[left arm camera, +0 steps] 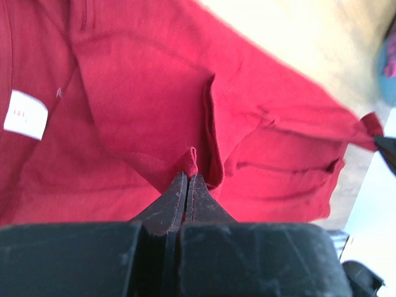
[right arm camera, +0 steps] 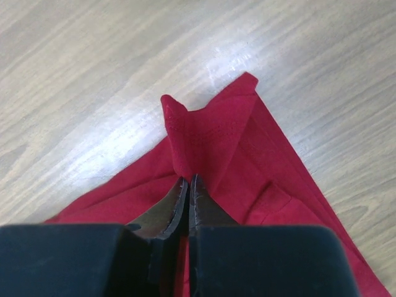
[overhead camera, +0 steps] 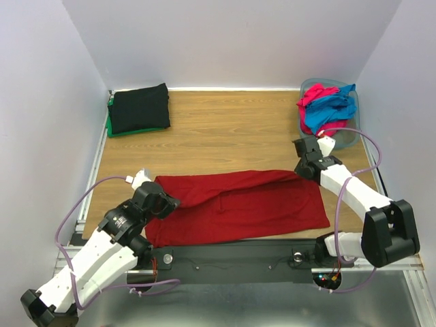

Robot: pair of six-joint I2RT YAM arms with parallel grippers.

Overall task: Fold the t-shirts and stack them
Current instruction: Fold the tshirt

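The dark red t-shirt (overhead camera: 238,208) lies spread across the near half of the table, partly folded lengthwise. My left gripper (overhead camera: 168,202) is shut on the shirt's left edge; in the left wrist view a hem fold (left arm camera: 189,162) is pinched between the jaws (left arm camera: 187,178). My right gripper (overhead camera: 301,169) is shut on the shirt's far right corner; in the right wrist view the cloth (right arm camera: 204,139) rises into the closed jaws (right arm camera: 187,180). A folded black t-shirt (overhead camera: 139,107) lies on a green one (overhead camera: 111,126) at the far left. Pink (overhead camera: 315,94) and blue (overhead camera: 332,109) shirts fill the tub.
The grey-blue plastic tub (overhead camera: 347,136) stands at the far right corner, just behind my right arm. White walls close in the table on three sides. A black metal rail (overhead camera: 231,257) runs along the near edge between the arm bases.
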